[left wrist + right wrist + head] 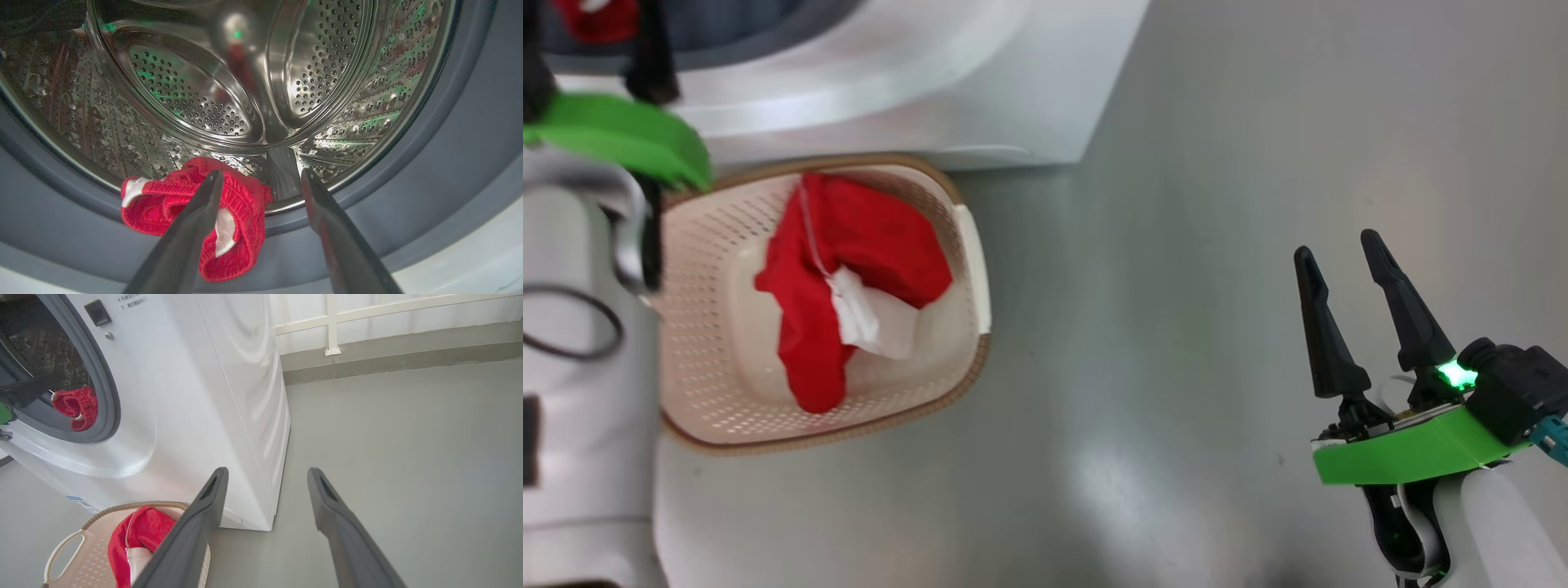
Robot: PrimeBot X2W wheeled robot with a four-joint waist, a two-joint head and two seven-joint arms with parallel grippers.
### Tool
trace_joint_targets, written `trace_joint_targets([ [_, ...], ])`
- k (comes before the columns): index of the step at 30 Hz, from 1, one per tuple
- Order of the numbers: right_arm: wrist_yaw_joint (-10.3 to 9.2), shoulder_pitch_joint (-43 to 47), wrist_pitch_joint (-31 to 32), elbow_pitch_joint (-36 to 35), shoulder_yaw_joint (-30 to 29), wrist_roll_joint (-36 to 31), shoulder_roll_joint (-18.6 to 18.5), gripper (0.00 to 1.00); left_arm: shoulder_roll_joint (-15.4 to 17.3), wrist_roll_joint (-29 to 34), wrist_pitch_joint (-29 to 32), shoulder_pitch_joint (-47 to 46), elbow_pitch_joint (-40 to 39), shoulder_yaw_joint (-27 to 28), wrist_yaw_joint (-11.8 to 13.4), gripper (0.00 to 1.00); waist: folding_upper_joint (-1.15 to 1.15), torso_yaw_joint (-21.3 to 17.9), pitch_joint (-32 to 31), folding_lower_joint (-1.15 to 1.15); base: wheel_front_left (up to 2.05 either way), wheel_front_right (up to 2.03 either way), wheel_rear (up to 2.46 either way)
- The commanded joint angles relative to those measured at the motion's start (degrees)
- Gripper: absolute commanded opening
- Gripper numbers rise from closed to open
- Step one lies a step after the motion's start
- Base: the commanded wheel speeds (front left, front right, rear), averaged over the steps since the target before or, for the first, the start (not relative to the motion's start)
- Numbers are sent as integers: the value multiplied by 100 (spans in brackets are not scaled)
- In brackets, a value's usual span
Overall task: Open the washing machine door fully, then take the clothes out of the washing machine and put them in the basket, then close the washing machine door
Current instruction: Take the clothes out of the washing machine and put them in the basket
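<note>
- Grey floor (1176,367) fills the right of the head view. We count one white washing machine (980,90) at upper left, one basket (711,384), two red clothes items and two grippers.
- First garment (849,245): in the basket, centre-left of the head view. Long axis runs top to bottom of frame, white panel on its right side.
- Second garment (163,204): lower left-centre of the left wrist view, bunched. It's draped over the drum lip onto the grey gasket (449,163), with one end hanging toward the bottom edge.
- Left gripper (261,173): jaws spread, empty, pointing into the steel drum (184,94). One finger crosses in front of the second garment; we can't tell if it touches.
- Right gripper (1335,245): lower right of the head view, jaws apart, empty. Fingers point up-frame, well apart from the basket.
- Basket sits just beside the machine's base; the left forearm (580,367) hides its left rim.
</note>
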Motion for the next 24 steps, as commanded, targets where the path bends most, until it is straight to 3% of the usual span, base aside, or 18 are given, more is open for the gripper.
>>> trace_joint_targets([
  [1, 42, -63, -36, -154, 143, 68, 29, 100, 372, 122, -27, -180, 41, 106, 66, 100, 0, -287, 310, 0, 0, 0, 0],
  [16, 42, -199, -36, -167, 356, 100, 111, 100, 1151, 320, -27, -1612, 1906, 55, 538, 100, 0, -697, 669, 0, 0, 0, 0],
  [24, 42, -262, -36, -187, 365, 100, 126, 100, 1184, 313, -23, -1947, 2737, -81, 377, 100, 0, -707, 732, 0, 0, 0, 0],
])
